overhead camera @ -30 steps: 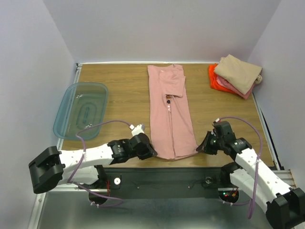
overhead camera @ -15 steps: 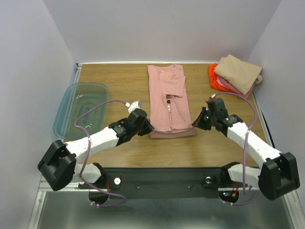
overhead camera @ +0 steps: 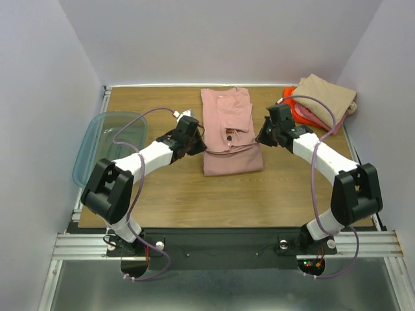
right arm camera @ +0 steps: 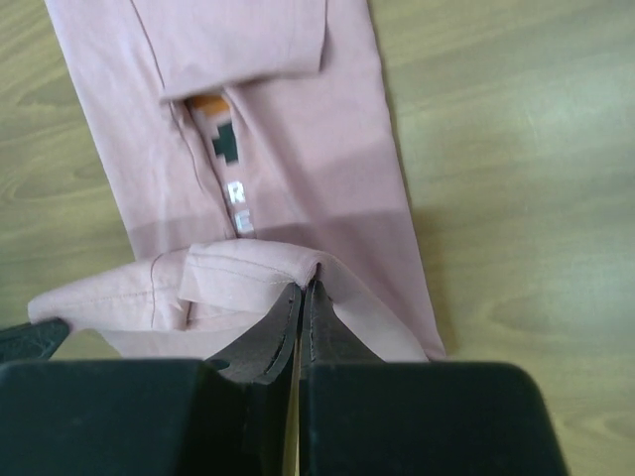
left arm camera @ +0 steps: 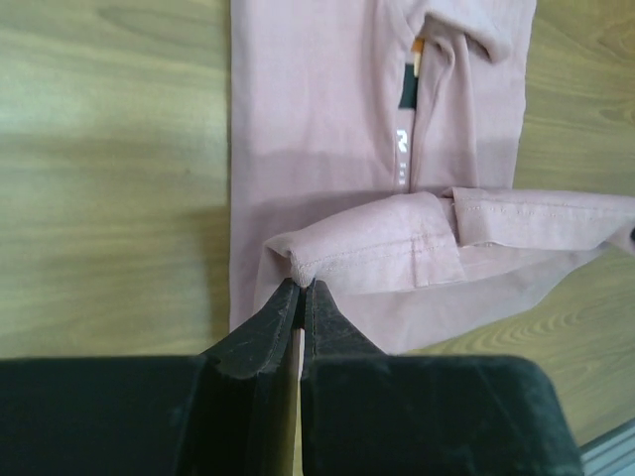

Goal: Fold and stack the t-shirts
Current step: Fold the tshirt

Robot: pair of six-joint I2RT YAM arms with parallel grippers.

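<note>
You hold the hem of the dusty-pink t-shirt (overhead camera: 227,123) raised over its own middle on the counter (overhead camera: 168,194), both corners level so the fold should land square. Your left claw (left arm camera: 301,290) and right claw (right arm camera: 303,288) are each pinched closed on one hem corner. The folded t-shirts (overhead camera: 322,98) sit stacked at the far right.
</note>
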